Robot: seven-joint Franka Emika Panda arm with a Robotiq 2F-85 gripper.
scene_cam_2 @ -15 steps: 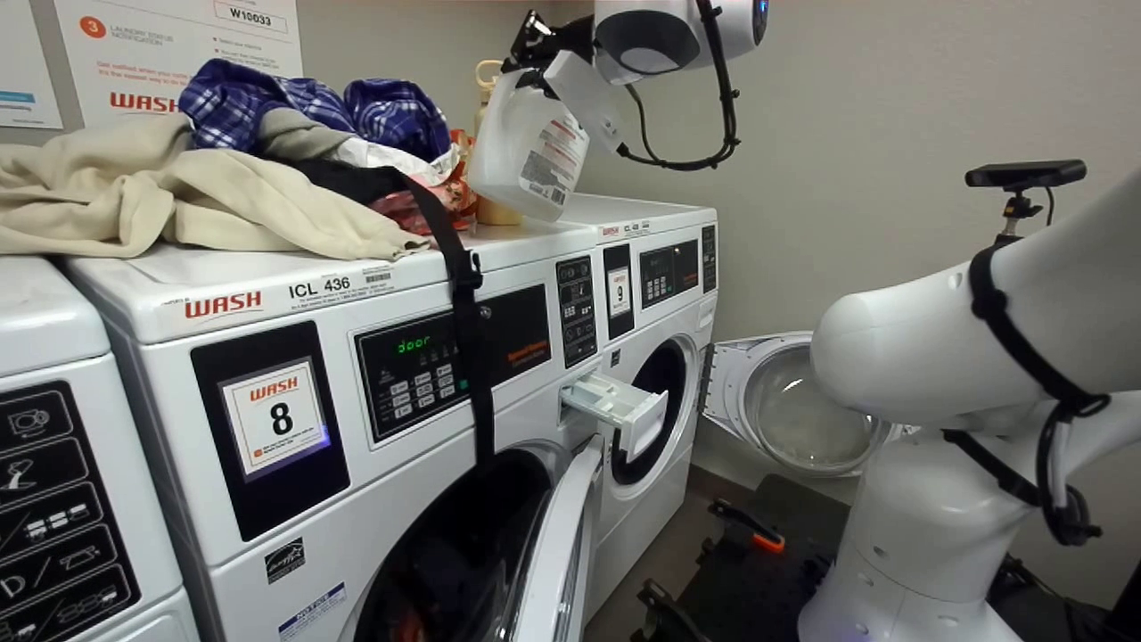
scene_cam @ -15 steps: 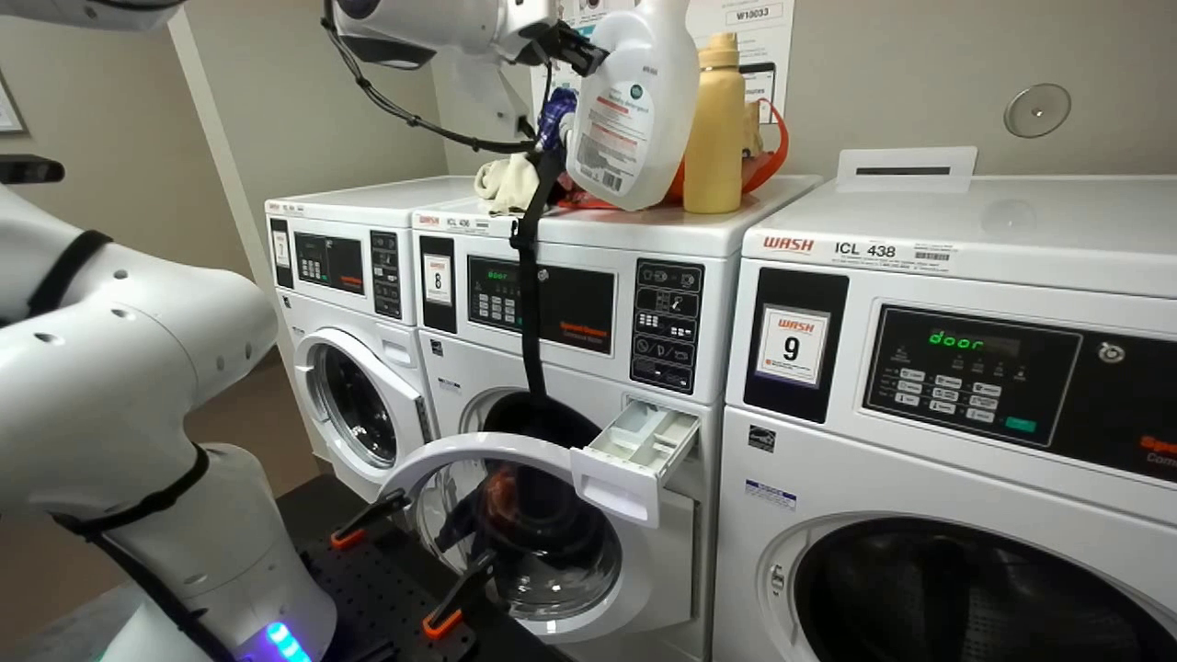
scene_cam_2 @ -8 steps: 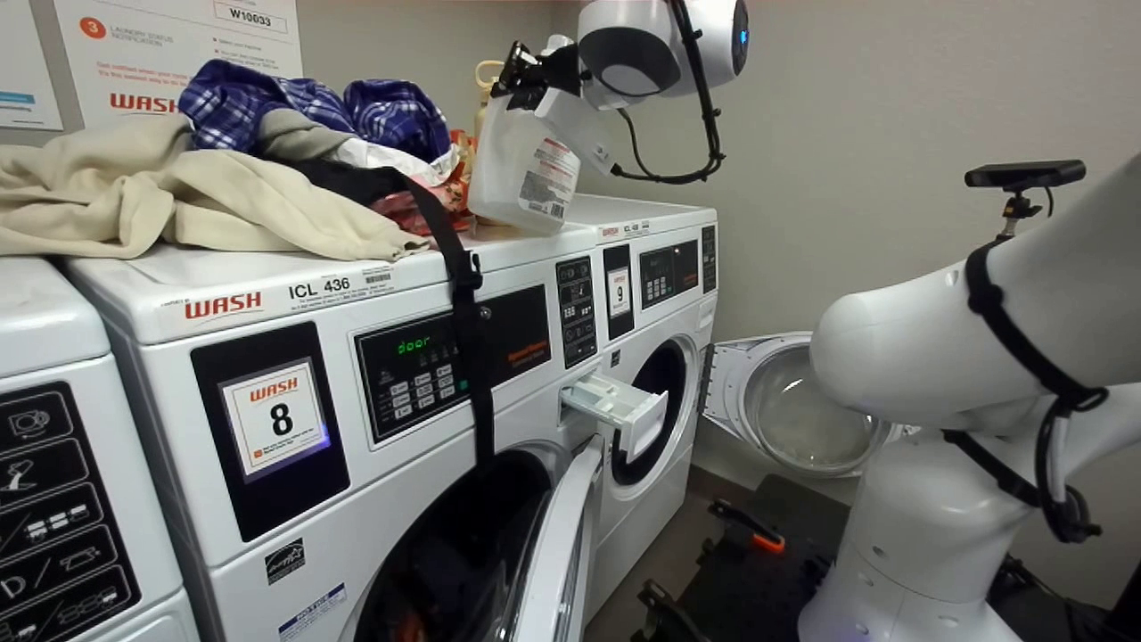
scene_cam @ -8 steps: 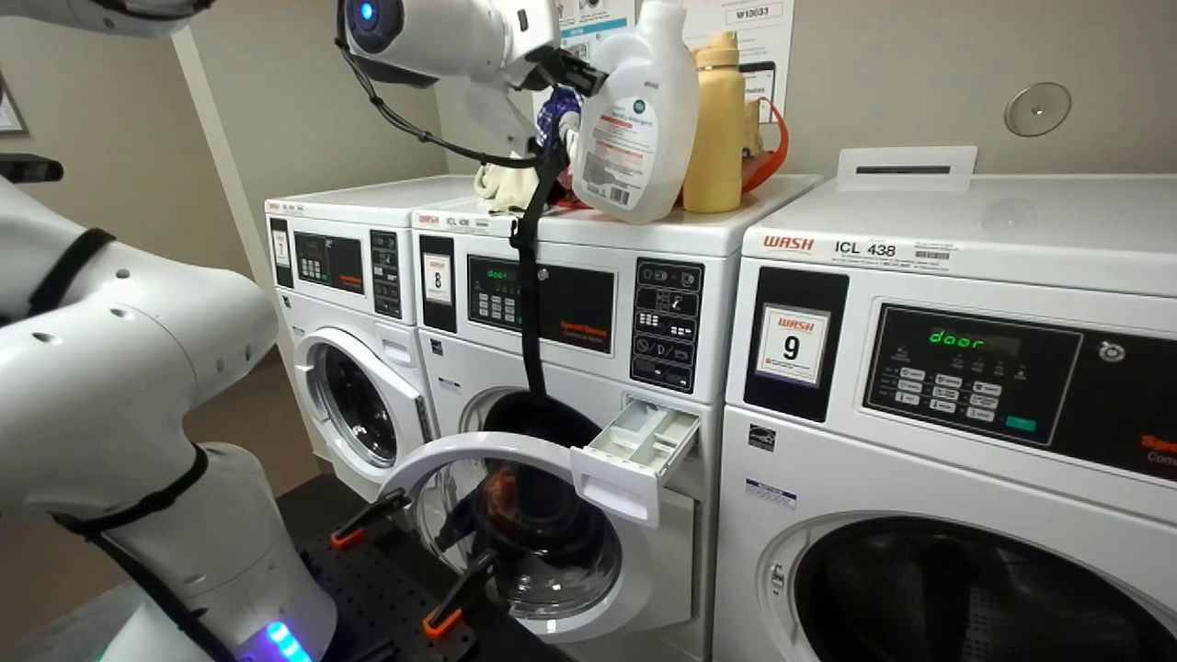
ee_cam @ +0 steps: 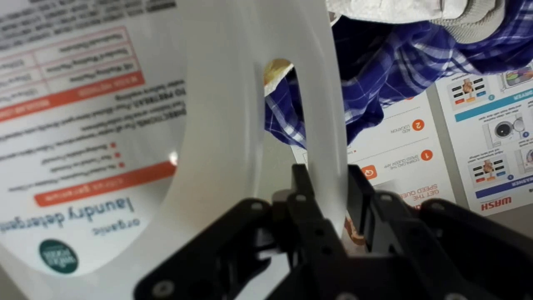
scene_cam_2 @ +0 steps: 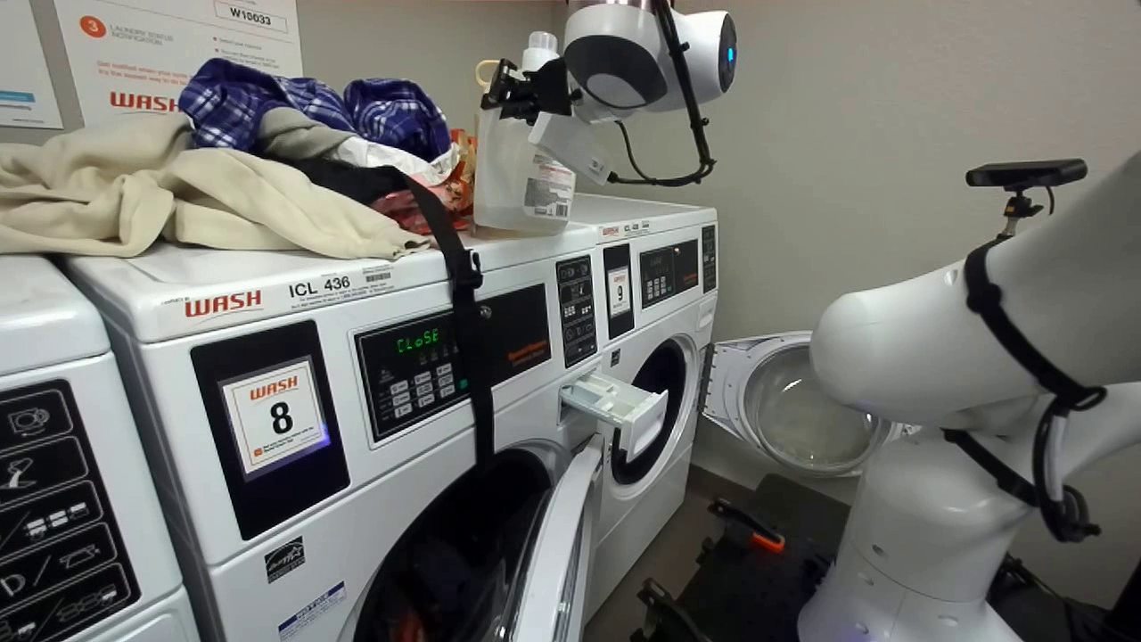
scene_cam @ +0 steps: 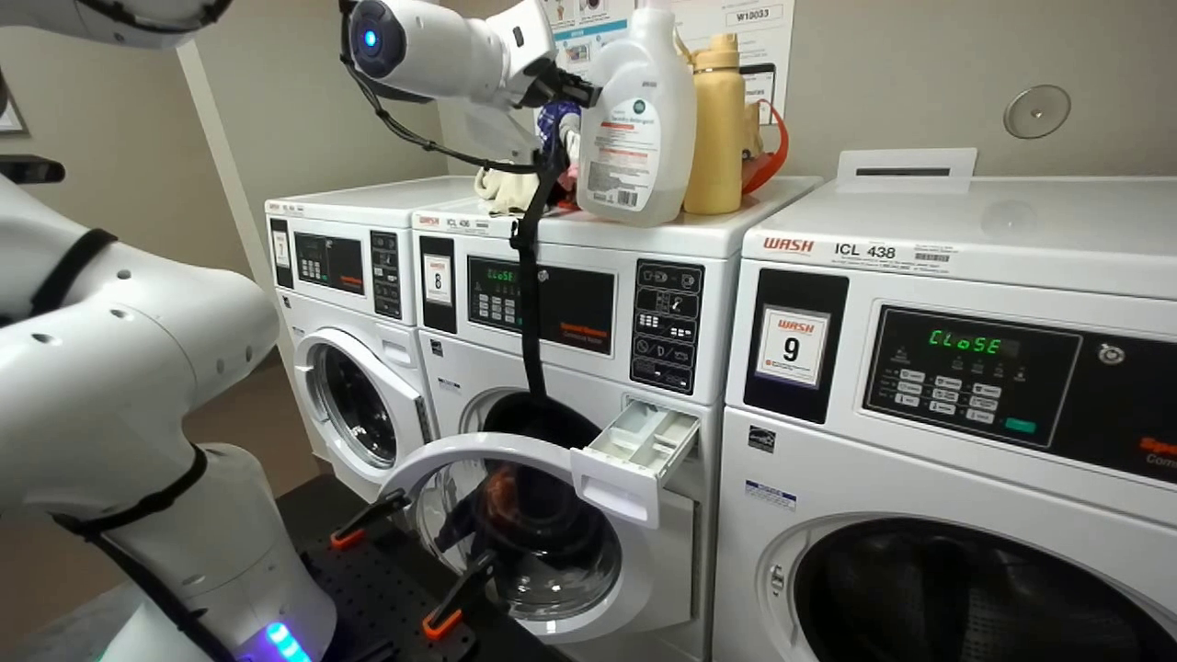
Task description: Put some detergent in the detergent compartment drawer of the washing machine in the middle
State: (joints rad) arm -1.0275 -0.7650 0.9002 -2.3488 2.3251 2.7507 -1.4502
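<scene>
Greyish walls [scene_cam: 929, 78] back the detergent jug [scene_cam: 634, 152], its handle [ee_cam: 327, 125] pinched within the end effector [ee_cam: 329, 183].

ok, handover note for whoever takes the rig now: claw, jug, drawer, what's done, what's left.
Claw: shut on the handle of the detergent jug.
Jug: near upright, on or just above the middle washer, toward its front edge; can't tell which.
Drawer: pulled out of that washer, lower than the jug.
Done: jug gripped, drawer open. Can't tell if anything's been poured in.
Left: pour if none's in; otherwise probably set the jug down and let go.
</scene>
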